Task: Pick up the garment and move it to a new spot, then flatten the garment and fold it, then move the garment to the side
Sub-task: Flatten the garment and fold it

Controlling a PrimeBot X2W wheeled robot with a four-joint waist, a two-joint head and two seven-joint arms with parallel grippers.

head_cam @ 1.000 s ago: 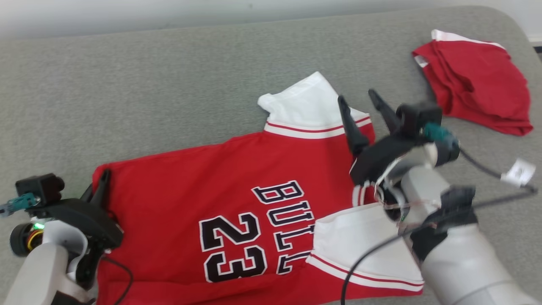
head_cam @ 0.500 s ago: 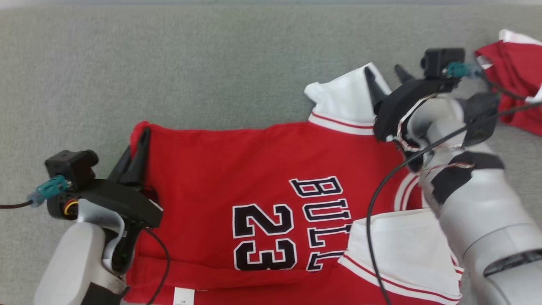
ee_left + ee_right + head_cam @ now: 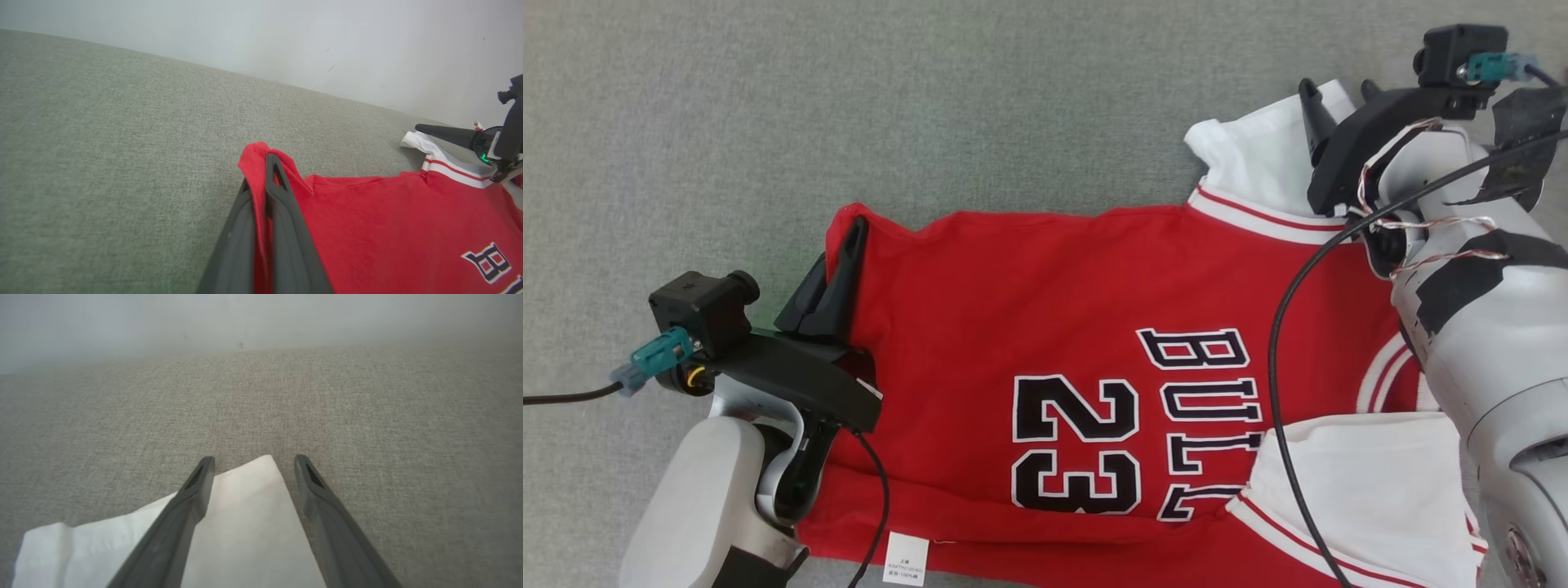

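The garment (image 3: pixel 1045 302) is a red jersey with white sleeves and black "BULL 23" lettering, spread flat on a grey fabric surface (image 3: pixel 768 106). My left gripper (image 3: pixel 854 233) is shut on the garment's far left corner; in the left wrist view red cloth (image 3: pixel 261 220) is pinched between the two dark fingers. My right gripper (image 3: pixel 1339 90) stands open over the far white sleeve (image 3: pixel 1258 155). In the right wrist view the sleeve's tip (image 3: pixel 245 506) lies between the spread fingers (image 3: pixel 196 482), untouched.
The near white sleeve (image 3: pixel 1356 482) lies folded over the jersey at lower right. A white label (image 3: pixel 907 559) shows at the jersey's near hem. Black cables hang from both wrists. A pale wall (image 3: pixel 286 36) rises behind the grey surface.
The head camera has tipped down and swung left, shifting the whole scene right. My right gripper has reached out over the far white sleeve. The left gripper keeps its hold on the corner.
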